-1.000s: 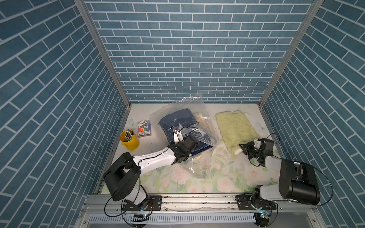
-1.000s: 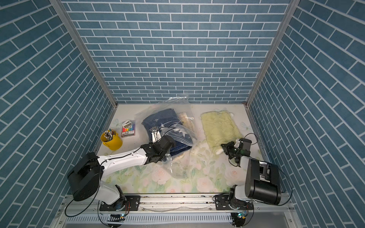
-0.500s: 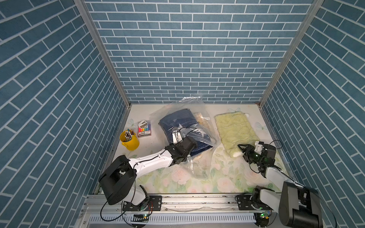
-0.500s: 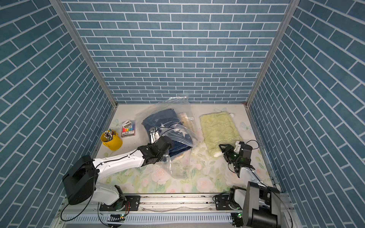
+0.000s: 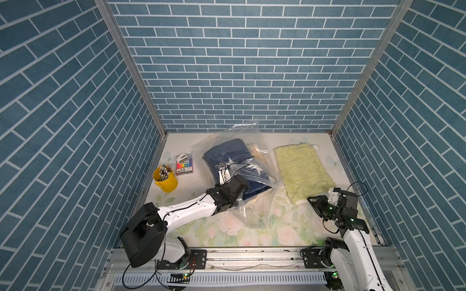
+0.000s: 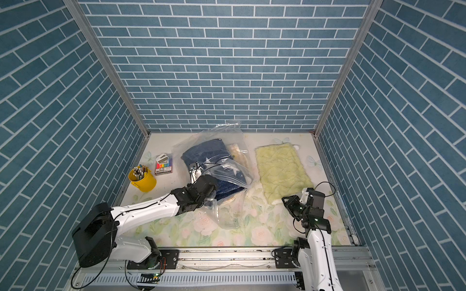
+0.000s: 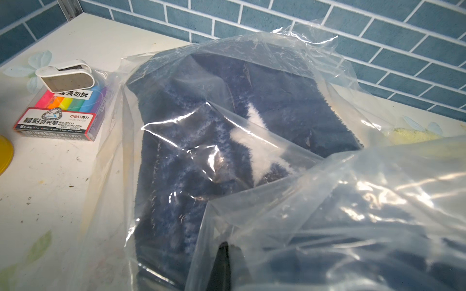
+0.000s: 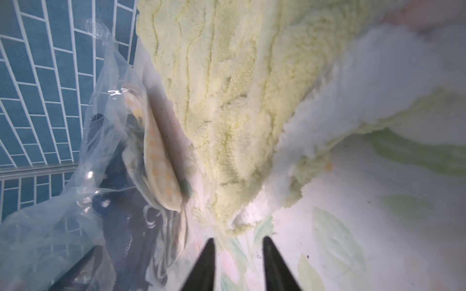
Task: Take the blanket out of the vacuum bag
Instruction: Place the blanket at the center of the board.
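Already the yellow-green blanket [image 5: 301, 171] lies flat on the floral table [image 5: 277, 234], wholly clear of the vacuum bag [image 5: 242, 133] and just beside it on the right arm's side, as both top views show. A second ago the right gripper [image 8: 238, 239] was closed at this blanket's near corner. Since then it has let go and drawn back toward its base, so the blanket rests on its own, its near edge a little closer to the robot than before. From the right wrist, the two fingertips stand slightly apart with only bare tabletop between them, and the blanket's fluffy corner is near but not touching. I judge that this blanket is delivered. Inside the bag a navy blanket [image 5: 227, 156] with a white star remains, with a cream patterned cloth [image 8: 156, 156] tucked along its side, so the emptying is unfinished if those count. The left gripper [image 7: 223, 259] has shifted only slightly, left and back toward its base. It stays pressed together on the bag's loose film at the near end, with plastic draped over its fingers and the navy blanket just beyond.
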